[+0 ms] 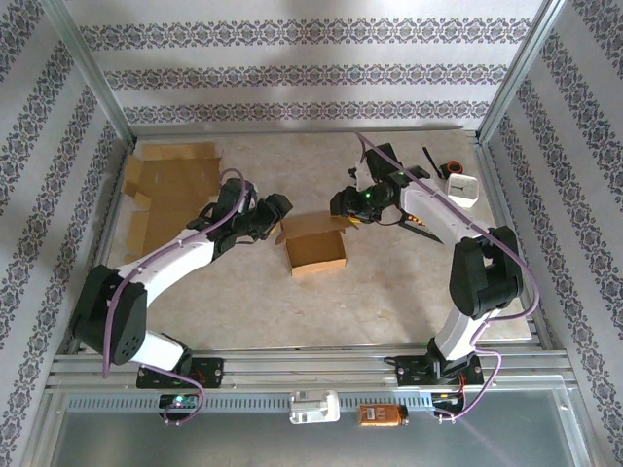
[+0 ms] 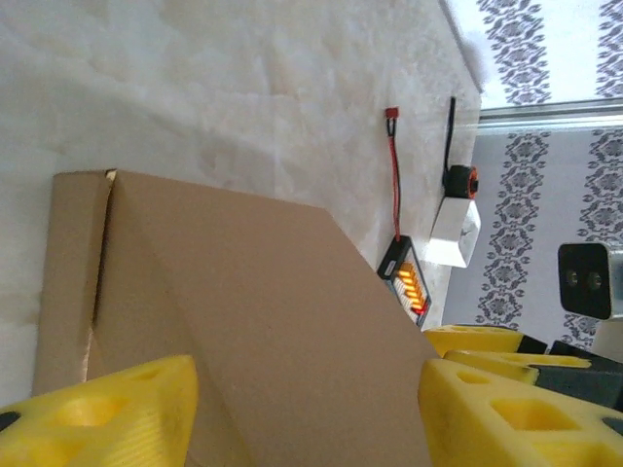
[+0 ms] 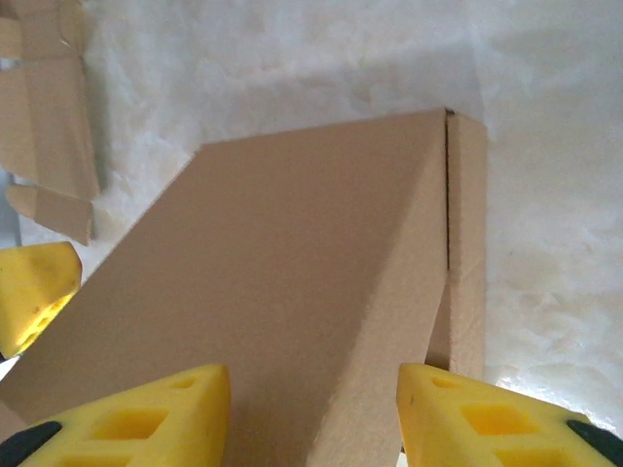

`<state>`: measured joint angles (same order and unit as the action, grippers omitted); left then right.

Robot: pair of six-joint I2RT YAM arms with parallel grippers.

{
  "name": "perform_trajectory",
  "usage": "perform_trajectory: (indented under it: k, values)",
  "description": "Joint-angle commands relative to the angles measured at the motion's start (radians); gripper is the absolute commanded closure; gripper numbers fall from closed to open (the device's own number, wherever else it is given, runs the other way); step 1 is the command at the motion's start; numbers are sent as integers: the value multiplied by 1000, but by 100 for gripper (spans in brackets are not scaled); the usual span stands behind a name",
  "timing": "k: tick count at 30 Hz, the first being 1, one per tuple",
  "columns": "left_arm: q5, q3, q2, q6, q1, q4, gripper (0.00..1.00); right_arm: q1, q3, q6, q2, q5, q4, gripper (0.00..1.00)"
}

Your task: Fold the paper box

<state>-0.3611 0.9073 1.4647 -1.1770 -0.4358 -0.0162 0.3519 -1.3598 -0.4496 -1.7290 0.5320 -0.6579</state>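
Top external view, counted from the left: one loose pile of flat cardboard sheets (image 1: 170, 190) lies at the far left corner of the bench (image 1: 389, 302); how many sheets are in it I cannot tell. Next comes one left arm (image 1: 165, 263), reaching in towards the middle, with the left gripper (image 1: 275, 216) at the far left corner of the one paper box (image 1: 316, 248). On the near rail below sits one white piece (image 1: 313, 407). One right gripper (image 1: 343, 204) meets the box at its far right corner, and one orange piece (image 1: 382, 415) sits on the rail beside the white one. One right arm (image 1: 467, 272) bends back to its base. At the far right stand one small black unit with orange lights (image 2: 407, 282), one thin cable with a red plug (image 2: 394, 165) and one white block (image 1: 461, 187).

The box stands mid-bench between the two grippers. It is plain brown cardboard, partly folded, its top open with flaps raised along the far side and a bare front face. Seen from the wrists, it shows a broad smooth panel with one sharp crease and a narrow strip along one edge.

Each gripper has its yellow fingers (image 2: 107, 409) apart, cardboard in the gap; whether they press on it I cannot tell.
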Motion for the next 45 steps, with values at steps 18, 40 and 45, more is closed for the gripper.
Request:
perform_trajectory:
  k: [18,40,45]
  values:
    - [46,-108,66,-148,-110,-141,57,102,165,-58,59,-211,172,61]
    - [162,-43,45,57,-128,100,39,94,255,1,140,-324,160,35]
    - [129,-42,122,74,-142,101,40,108,309,2,66,-304,202,40]
